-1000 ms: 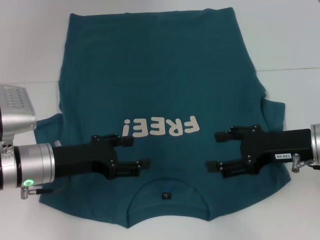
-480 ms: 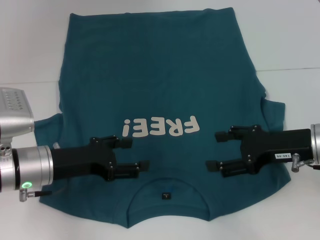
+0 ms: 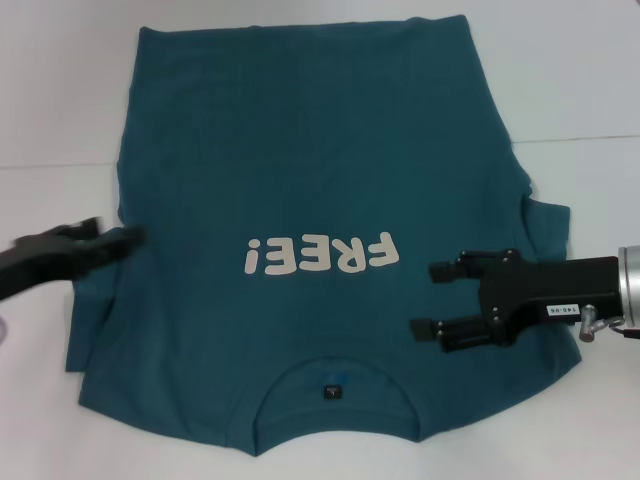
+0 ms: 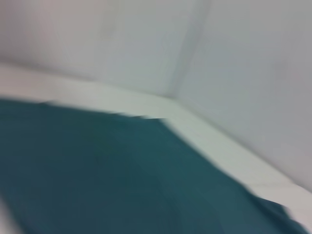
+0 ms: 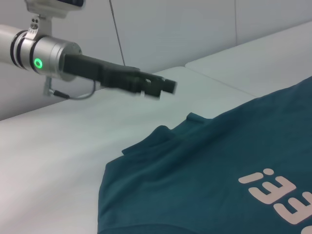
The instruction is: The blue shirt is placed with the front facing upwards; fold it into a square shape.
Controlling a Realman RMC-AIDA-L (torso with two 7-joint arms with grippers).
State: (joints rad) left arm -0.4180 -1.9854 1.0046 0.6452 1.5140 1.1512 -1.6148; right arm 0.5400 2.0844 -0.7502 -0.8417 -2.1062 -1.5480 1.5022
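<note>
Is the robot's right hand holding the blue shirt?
No: in the head view the right hand hangs over the blue shirt beside the lettering with its fingers apart and no cloth between them.

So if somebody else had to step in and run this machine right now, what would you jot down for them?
Left gripper: over the blue shirt's left sleeve edge, holding nothing; blurred, finger state unclear.
Right gripper: open, above the shirt's right chest beside the "FREE!" lettering, holding nothing.
Shirt: spread front up on the white table, collar toward the robot, left sleeve slightly rumpled.
Done: no fold yet.
Left: fold both sides and sleeves in, then fold lengthwise into a square.
</note>
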